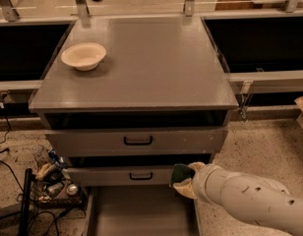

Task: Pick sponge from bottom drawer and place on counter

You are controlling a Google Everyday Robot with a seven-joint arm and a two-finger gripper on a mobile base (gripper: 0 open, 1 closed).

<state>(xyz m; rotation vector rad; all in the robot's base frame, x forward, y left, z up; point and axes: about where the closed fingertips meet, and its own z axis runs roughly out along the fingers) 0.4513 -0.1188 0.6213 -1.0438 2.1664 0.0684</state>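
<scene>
The sponge (180, 173), dark green, is held at the end of my white arm, at the right of the middle drawer's front. My gripper (187, 182) is shut on it, its pale yellowish fingers showing on both sides of the sponge. The bottom drawer (136, 211) is pulled open below, showing a bare grey floor. The counter (141, 68) is the broad grey top of the cabinet, well above the gripper.
A cream bowl (83, 56) sits on the counter's left. Two upper drawers with black handles (137, 140) are slightly open. Cables and a small rack of clutter (50, 178) lie on the floor at left. Dark bins flank the cabinet.
</scene>
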